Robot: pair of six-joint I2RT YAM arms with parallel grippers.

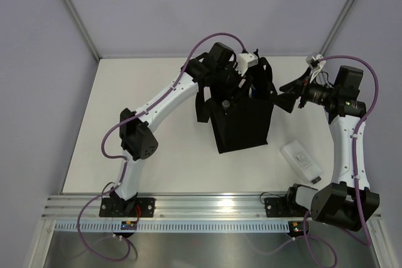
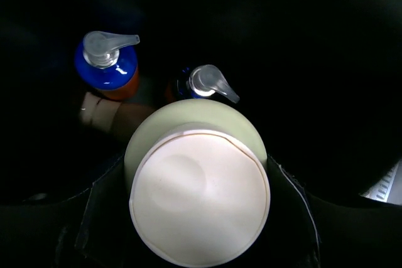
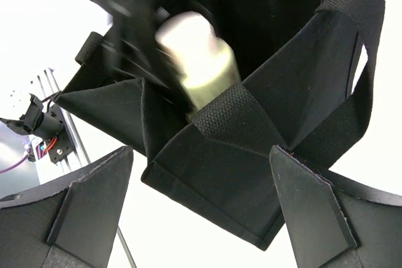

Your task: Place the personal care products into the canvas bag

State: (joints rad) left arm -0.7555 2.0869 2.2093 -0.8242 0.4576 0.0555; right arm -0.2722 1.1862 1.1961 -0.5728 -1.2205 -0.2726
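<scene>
White bottle (image 1: 303,160) lies flat on counter (image 1: 157,167), nearest the rig edge, just beside right arm (image 1: 344,142). Its long axis runs on a diagonal, one end toward that arm's base, the other toward bag (image 1: 245,127). Not yet bagged. Right arm is clearly the nearer for it; left arm (image 1: 160,101) is well apart, across the bag. Right jaws: apart, empty, close to the bag's right wall and pointing at it. The white bottle sits behind them, toward the base, so my judgement is they must turn back and down to reach it. Bag stands upright mid-counter, mouth open. Left jaws: clamped on cream bottle (image 2: 200,199) at the bag mouth, reaching in from the far left. The bottle's long axis follows the jaws' pointing direction, down into the bag; its round pale end faces the left wrist camera, and its lower end is past the rim in the right wrist view. Deeper in the bag, blue-and-orange bottle (image 2: 107,70) and second pump bottle (image 2: 207,83) stand upright, off to one side, with beige pack (image 2: 103,114) beside them. The floor straight under the cream bottle is hidden. Judged risk: a straight drop clips the second pump, which is just beside the cream bottle's outline.
</scene>
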